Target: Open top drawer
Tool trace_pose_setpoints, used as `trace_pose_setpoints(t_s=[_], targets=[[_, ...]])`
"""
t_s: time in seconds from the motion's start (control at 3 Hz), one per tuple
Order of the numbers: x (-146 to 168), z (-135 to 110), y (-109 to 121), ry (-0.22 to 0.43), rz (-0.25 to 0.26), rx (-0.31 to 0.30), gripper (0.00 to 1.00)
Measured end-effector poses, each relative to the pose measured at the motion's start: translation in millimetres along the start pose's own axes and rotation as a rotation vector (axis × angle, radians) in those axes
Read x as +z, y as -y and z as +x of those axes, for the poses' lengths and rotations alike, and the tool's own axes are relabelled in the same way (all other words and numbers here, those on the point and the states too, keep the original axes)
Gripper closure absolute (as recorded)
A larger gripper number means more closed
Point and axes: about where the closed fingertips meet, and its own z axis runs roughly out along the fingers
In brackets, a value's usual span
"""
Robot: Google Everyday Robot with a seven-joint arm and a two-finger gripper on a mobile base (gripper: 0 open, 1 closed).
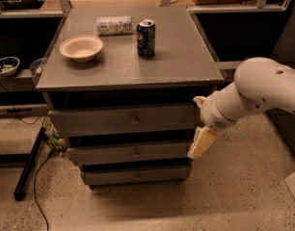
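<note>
The top drawer (104, 121) is the widest grey front just under the cabinet top, with a small round metal knob (134, 120) at its centre. Its front sits level with the cabinet's frame. My gripper (200, 122) hangs at the drawer's right end, on the white arm that reaches in from the right. It is open: one cream finger (199, 101) shows near the drawer's top right corner and the other finger (202, 142) points down beside the middle drawer. Nothing is between them, and the gripper is well to the right of the knob.
On the cabinet top (186, 61) stand a beige bowl (81, 47), a blue soda can (146, 37) and a lying packet (114, 25). Two slimmer drawers (133, 153) sit below. A black stand leg (29, 165) and cable lie on the floor at left.
</note>
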Motion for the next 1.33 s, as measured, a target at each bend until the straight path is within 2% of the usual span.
trace_pose_setpoints(t_s=[0.33, 0.67, 1.0, 1.33], targets=[[11, -3, 5, 0.034, 0.001, 0.004, 0.00], [31, -19, 18, 0.111, -0.014, -0.005, 0.00], [81, -46, 35, 0.175, -0.059, -0.033, 0.00], [81, -46, 35, 0.175, -0.059, -0.033, 0.00]])
